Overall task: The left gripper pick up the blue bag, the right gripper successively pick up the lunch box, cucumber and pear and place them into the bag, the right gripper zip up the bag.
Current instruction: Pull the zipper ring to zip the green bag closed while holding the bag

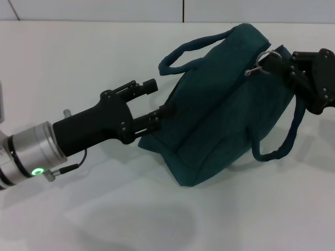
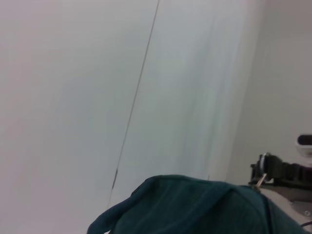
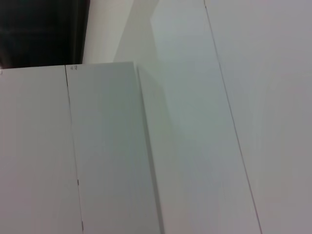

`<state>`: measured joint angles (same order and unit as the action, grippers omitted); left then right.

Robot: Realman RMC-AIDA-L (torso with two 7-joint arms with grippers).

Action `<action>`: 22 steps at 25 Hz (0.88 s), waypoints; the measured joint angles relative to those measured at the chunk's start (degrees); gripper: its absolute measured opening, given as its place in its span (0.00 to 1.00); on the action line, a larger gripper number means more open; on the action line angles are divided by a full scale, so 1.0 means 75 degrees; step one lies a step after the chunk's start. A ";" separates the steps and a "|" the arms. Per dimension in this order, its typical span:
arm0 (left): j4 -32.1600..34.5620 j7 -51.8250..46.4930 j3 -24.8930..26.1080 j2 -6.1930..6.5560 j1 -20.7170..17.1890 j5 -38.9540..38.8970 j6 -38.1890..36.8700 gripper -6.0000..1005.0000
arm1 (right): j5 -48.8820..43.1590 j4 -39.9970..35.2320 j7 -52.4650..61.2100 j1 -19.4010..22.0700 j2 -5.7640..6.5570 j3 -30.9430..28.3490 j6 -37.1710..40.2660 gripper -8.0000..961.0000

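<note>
From the head camera I see my left gripper (image 1: 153, 102) coming in from the left, its silver wrist with the green ring low at the left edge. Its two fingers stand apart: the upper one is free in the air, while the lower one reaches the near end of the blue bag (image 1: 220, 104) and touches the fabric there. I would not call it a clamp — nothing sits between the fingers that I can make out.

The blue bag stands on the white table (image 1: 104, 209), tilted, with one padded handle (image 1: 188, 49) arching over its top towards the back and the other (image 1: 290, 130) hanging off its right side. It looks closed along the top seam.

At the bag's upper right corner is the metal ring pull (image 1: 260, 61) of the zipper. My right gripper (image 1: 280, 64) meets it there, entering from the right edge. The black fingertips are together at the ring, and it seems pinched between them, though the ring partly hides the contact.

In the left wrist view the bag's top (image 2: 195, 204) fills the lower edge, with the ring and the right gripper (image 2: 265, 173) at its far corner. The right wrist view shows only pale wall panels (image 3: 102, 146).
</note>
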<state>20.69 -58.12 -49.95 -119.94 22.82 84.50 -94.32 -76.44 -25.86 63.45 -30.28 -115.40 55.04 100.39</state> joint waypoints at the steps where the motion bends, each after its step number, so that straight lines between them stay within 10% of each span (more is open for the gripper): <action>1: -0.0068 0.0073 0.0004 0.0000 0.0040 -0.0021 0.0047 0.74 | 0.0002 0.0001 0.0000 0.0002 0.0000 -0.0003 0.0003 0.01; 12: -0.0491 0.0618 -0.0031 -0.0019 0.0261 -0.0111 0.0130 0.42 | 0.0009 0.0003 -0.0113 0.0006 -0.0015 -0.0002 -0.0054 0.01; 22: -0.0602 0.0667 -0.0183 -0.0028 0.0361 -0.0059 0.0145 0.34 | 0.0021 0.0003 -0.0117 -0.0001 -0.0012 -0.0002 -0.0063 0.01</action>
<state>16.18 -53.11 -51.32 -120.15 25.52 84.05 -93.23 -76.28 -25.84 62.58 -30.29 -115.49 55.02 99.92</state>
